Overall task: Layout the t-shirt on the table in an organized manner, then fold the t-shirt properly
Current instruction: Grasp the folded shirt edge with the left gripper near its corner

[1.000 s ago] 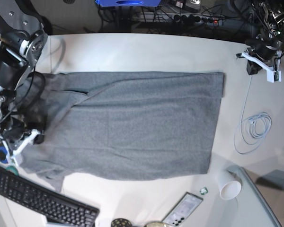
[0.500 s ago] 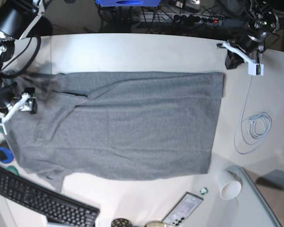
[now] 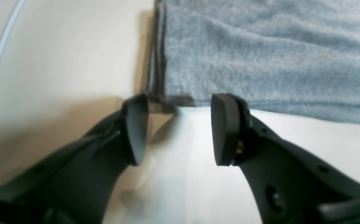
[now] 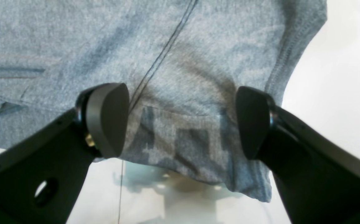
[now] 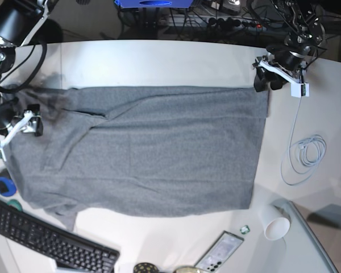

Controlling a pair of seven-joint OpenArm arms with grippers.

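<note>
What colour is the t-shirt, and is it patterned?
The t-shirt is plain heather grey with no print; the base view shows it best.

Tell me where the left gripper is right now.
In the base view the left gripper is at the upper right, open, hovering by the t-shirt's far right corner on the table.

This looks like a robotics lab or office workbench. A black computer keyboard (image 5: 48, 242) lies at 7 o'clock on the large white tabletop (image 5: 159, 62), a coiled white cable (image 5: 303, 156) at 3 o'clock, and a power strip with tangled dark cables (image 5: 216, 21) behind at 12 o'clock.
</note>
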